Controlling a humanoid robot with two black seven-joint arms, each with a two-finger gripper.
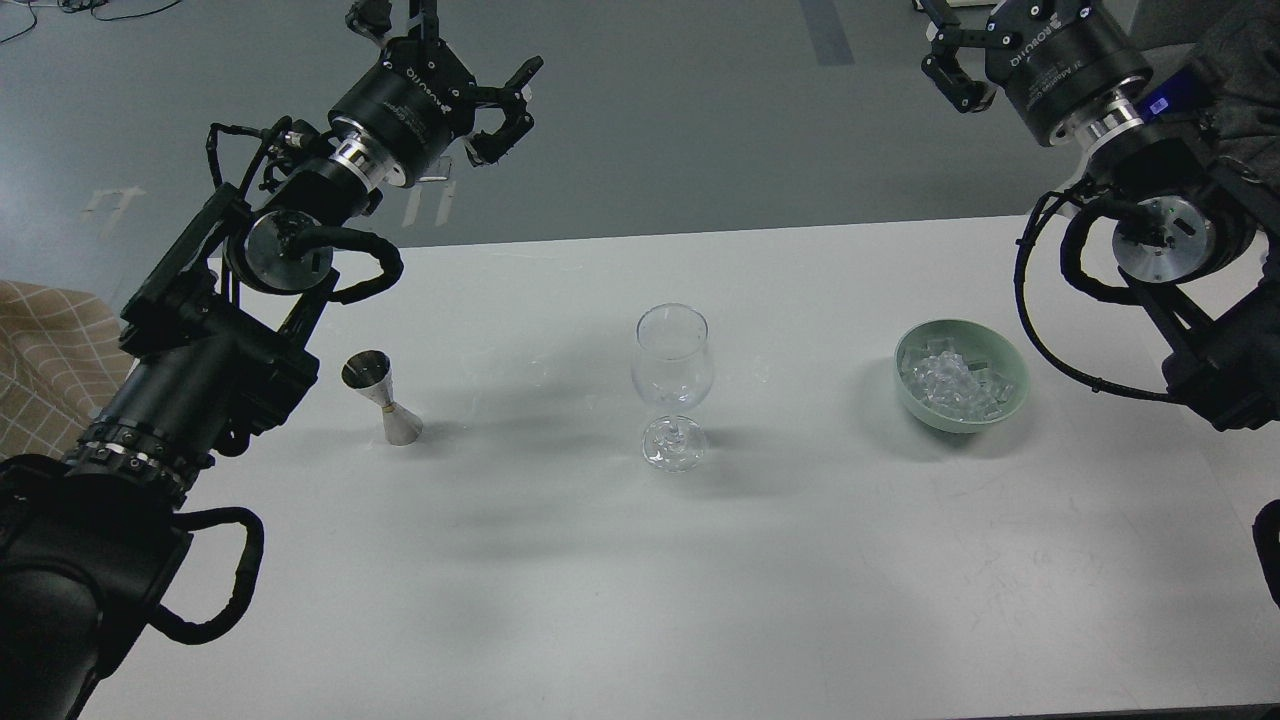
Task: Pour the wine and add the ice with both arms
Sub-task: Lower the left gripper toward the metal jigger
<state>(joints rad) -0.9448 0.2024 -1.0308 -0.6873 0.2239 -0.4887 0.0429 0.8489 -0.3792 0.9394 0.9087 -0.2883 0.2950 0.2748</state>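
Note:
An empty clear stemmed glass (673, 365) stands upright at the middle of the white table (640, 580). A silver jigger (383, 398) stands to its left. A heap of clear ice cubes (945, 380) lies in a green bowl (1012, 392) to the right of the glass. My left gripper (455, 55) is open and empty, raised high beyond the table's far left edge, above and behind the jigger. My right gripper (965, 40) is raised at the top right, behind the bowl; its jaws stand apart and hold nothing, with the tips partly cut off by the frame's top edge.
The grey floor lies beyond the table's far edge. A checked beige cloth (40, 360) shows at the left edge. Cable loops hang from both arms over the table's left and right sides.

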